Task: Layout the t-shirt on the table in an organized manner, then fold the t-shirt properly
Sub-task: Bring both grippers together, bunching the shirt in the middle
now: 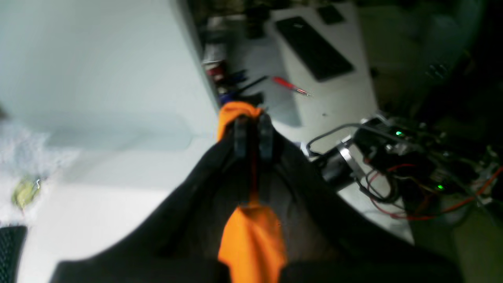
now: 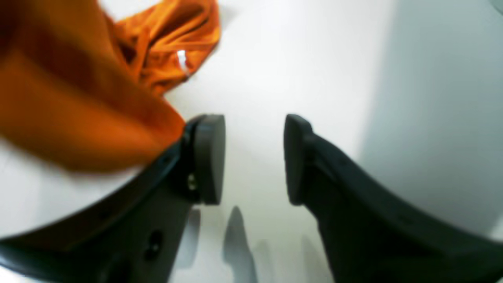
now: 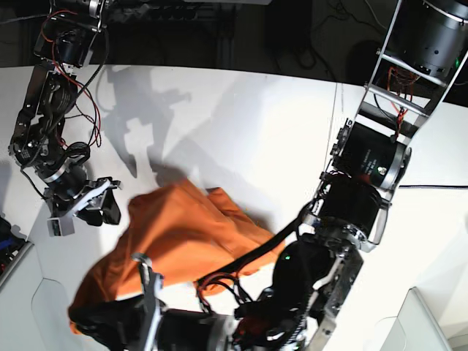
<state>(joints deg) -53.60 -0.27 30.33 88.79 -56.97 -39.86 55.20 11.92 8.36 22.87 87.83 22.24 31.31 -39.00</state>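
The orange t-shirt point(image 3: 183, 234) is bunched at the front of the white table point(image 3: 241, 124), partly lifted. My left gripper point(image 1: 251, 122) is shut on a fold of its cloth point(image 1: 251, 236); in the base view it point(image 3: 140, 267) is at the shirt's front edge. My right gripper point(image 2: 253, 157) is open and empty above bare table point(image 2: 255, 59). The shirt point(image 2: 78, 106) lies against the outside of its left finger point(image 2: 210, 157), and the white neck tag point(image 2: 181, 61) shows further off. In the base view this gripper point(image 3: 108, 206) is just left of the shirt.
In the left wrist view a side desk holds a black keyboard point(image 1: 314, 49) and a red pen point(image 1: 289, 85), with motors and loose wires point(image 1: 393, 165) to the right. The left arm's links point(image 3: 351, 212) cross the table's right front. Pale bins point(image 3: 428, 318) stand at the front corners.
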